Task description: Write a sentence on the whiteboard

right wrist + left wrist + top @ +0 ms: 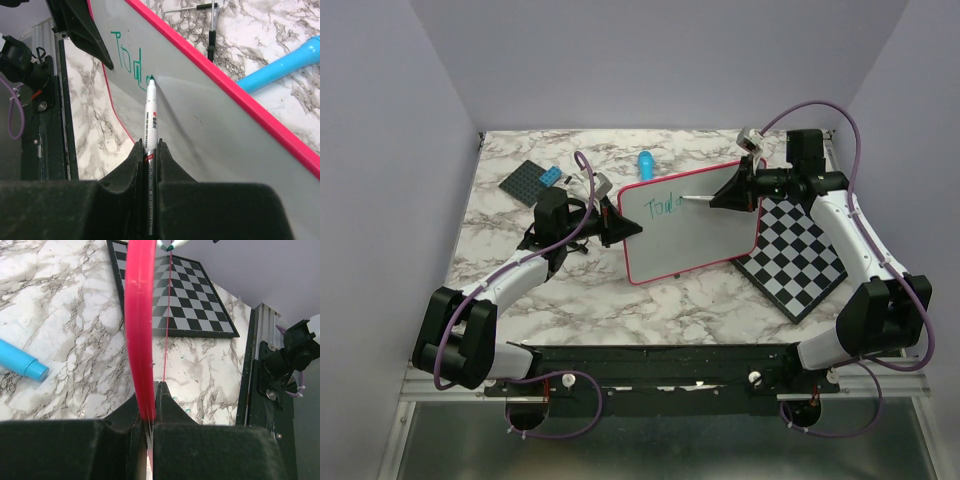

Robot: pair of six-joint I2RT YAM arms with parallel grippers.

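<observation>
With the left gripper (618, 226) clenched on the left rim of the whiteboard (700, 240), which sits tilted mid-table beside the chessboard (800, 265), the right gripper (151, 145), clamped on the marker (151, 107), should press its tip lightly and stroke evenly to extend the sentence (127, 60) past "Toda"

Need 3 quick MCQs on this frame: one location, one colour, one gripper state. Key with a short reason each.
1. Where is the checkered board relative to the whiteboard? A) to its right B) to its left C) on top of it
2. Colour of the writing? A) red B) green C) black
3. The right gripper is: A) open, empty B) shut on the marker C) shut on the whiteboard's rim

Key: 1 A, it pokes out past the whiteboard's right edge. 2 B, green letters on the white face. 3 B, it pinches the marker's barrel, tip on the board.
</observation>
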